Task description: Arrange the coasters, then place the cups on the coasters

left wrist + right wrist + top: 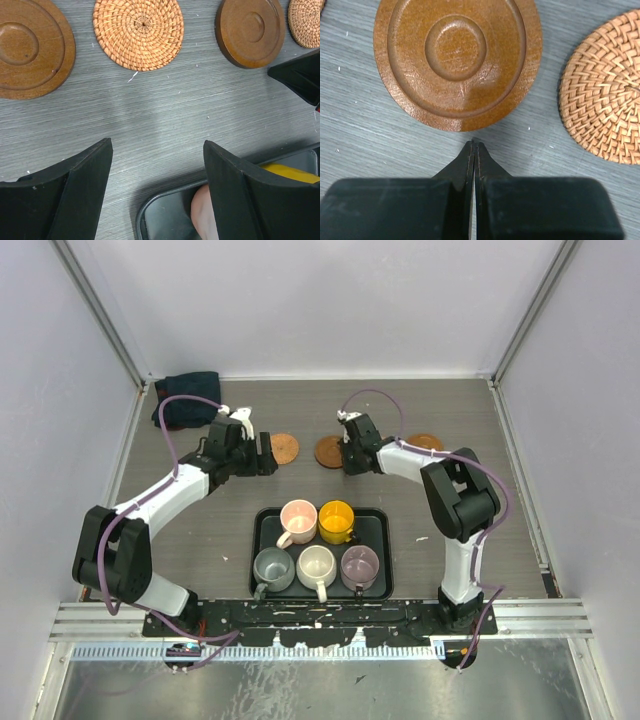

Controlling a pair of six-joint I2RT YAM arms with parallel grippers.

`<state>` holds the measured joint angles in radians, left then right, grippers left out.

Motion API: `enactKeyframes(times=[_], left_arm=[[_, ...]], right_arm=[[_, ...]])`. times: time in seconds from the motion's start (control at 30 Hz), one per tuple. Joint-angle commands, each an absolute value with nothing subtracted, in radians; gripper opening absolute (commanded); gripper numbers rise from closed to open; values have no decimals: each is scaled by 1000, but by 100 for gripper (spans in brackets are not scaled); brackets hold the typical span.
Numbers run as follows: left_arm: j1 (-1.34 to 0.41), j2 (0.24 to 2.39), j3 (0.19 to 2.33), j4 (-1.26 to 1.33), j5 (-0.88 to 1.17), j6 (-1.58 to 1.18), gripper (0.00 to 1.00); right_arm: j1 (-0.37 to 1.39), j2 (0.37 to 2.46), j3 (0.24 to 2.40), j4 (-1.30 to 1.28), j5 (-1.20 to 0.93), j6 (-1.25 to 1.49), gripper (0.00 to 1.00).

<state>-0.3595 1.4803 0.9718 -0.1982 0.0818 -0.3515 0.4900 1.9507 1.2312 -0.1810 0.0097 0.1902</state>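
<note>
- Closest to me, the black tray (378, 524) holds all five cups (317, 565).
- My left gripper (157, 150) is spread wide over the bare table (165, 105) just past the tray, and it holds nothing.
- My right gripper (474, 146) is pinched tight and empty — its tip is just beside a wooden coaster (457, 57).
- Farther out, the coasters lie flat in a row — a woven coaster (138, 32) sits between wooden ones.

Free band between coasters (284, 447) and tray (372, 525)
Bare counter (200, 530) is left there and at both tray sides; the tray is filled by cups (318, 562), and the far left corner is taken by a dark cloth (187, 412).
</note>
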Motion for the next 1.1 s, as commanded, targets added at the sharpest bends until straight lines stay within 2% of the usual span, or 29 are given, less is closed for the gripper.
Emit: enactKeyframes(times=[0.0,0.67,0.97,1.07], left_arm=[[-359,1452,976,-149,69,-351,75],[-358,1479,987,-150,62,-350,75],[-359,1394,997,-198,18,-341,75],[-358,1344,999,-221,-4,-339,78]], right_arm=[[494,1994,1275,-172,16,186,2],[506,2026,1312,-189,-8,171,2],[508,1890,1236,-210,0,172,2],[508,1809,1209,-227,18,171,7]])
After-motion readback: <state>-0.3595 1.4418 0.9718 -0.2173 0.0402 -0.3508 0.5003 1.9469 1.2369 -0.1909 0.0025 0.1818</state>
